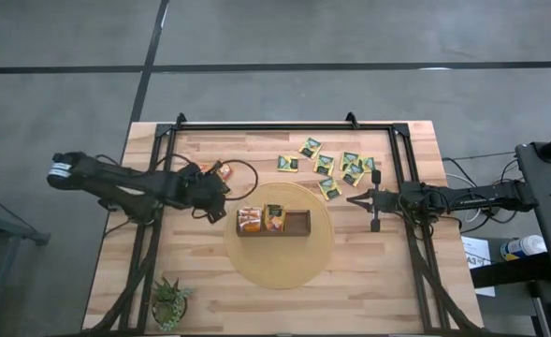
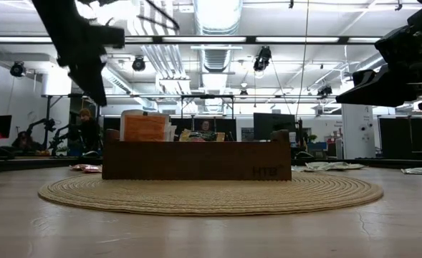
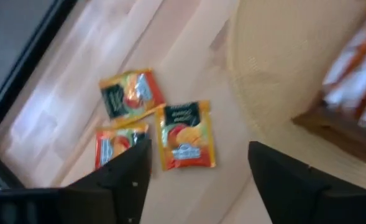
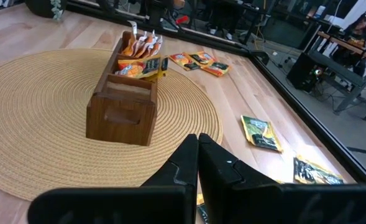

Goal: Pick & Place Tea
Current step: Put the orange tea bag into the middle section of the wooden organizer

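- Two arms worked over a wooden worktop [image 1: 369, 281]; a small green plant [image 1: 169, 301] stood near its front left corner.
- The left gripper [image 3: 198, 165] hovered left of the round woven mat [image 1: 277, 267], its fingers [image 3: 123, 171] spread apart with nothing between them.
- Three red-and-orange tea sachets [image 3: 186, 135] lay just beneath and ahead of that gripper, on bare wood between the worktop's left edge and the mat; their print was too blurred to read.
- A long dark wooden box [image 1: 273, 223] sat at the mat's middle. Its left compartment held orange sachets [image 1: 249, 219], the middle one orange-and-yellow sachets with dark green ends, and the right one showed only wood.
- The low view showed letters on the box's front near its right end, reading something like "HTB" [image 2: 266, 171].
- Several green-and-yellow sachets [image 1: 336, 167] lay scattered toward the worktop's back right, well apart from the box.
- The right gripper [image 1: 375, 199] waited near the right edge, just beside that scatter, fingers [image 4: 186, 163] pressed together on nothing.
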